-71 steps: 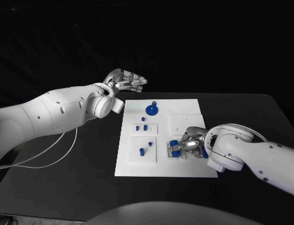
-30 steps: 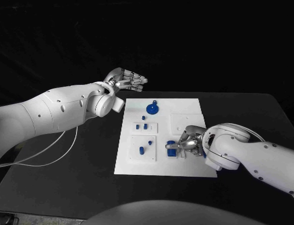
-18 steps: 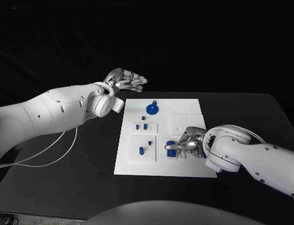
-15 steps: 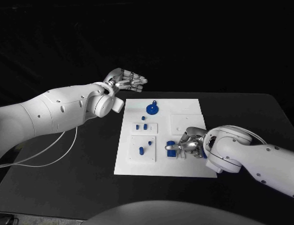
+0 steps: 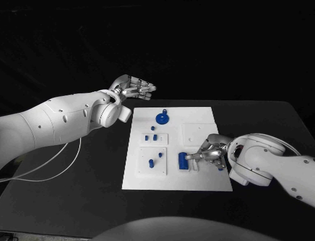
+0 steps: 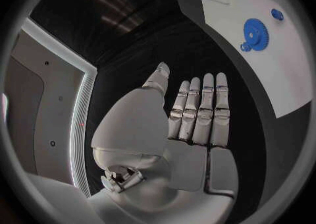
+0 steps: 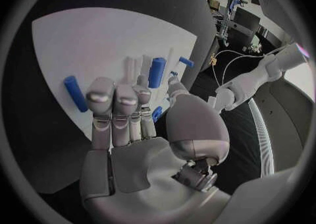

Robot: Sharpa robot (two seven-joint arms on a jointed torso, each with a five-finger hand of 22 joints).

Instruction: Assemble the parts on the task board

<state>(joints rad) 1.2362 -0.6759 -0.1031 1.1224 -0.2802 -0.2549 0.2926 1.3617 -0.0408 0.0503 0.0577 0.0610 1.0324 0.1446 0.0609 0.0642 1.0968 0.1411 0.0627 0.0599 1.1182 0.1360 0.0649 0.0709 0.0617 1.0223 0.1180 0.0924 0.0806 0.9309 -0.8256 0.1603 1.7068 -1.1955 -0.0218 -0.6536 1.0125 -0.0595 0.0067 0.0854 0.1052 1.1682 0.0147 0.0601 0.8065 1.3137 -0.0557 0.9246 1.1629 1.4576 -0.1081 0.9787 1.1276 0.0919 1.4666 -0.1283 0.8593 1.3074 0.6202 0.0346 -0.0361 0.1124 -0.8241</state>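
The white task board (image 5: 201, 116) lies mid-table. A blue gear (image 5: 162, 118) sits at its far end, and small blue pegs (image 5: 154, 135) stand in its left plates. A blue cylinder (image 5: 183, 159) rests in the white holder near the front. Just to the right of it, my right hand (image 5: 211, 152) hovers with nothing in it; its fingers (image 7: 115, 103) stretch toward the cylinder (image 7: 157, 72). Another blue piece (image 7: 75, 93) lies on the board (image 7: 86, 39) beside the hand. My left hand (image 5: 134, 88) is raised beyond the board's far-left corner, fingers straight, holding nothing. The gear (image 6: 255, 34) also shows past the left hand (image 6: 184, 124).
A thin white cable (image 5: 52, 168) loops over the black table (image 5: 78, 201) on the left, under my left arm. A recessed white square (image 5: 198, 131) sits on the board's right half, behind my right hand.
My right hand has drawn back to the right, off the holder, leaving the blue cylinder uncovered there. The left arm has stayed still.
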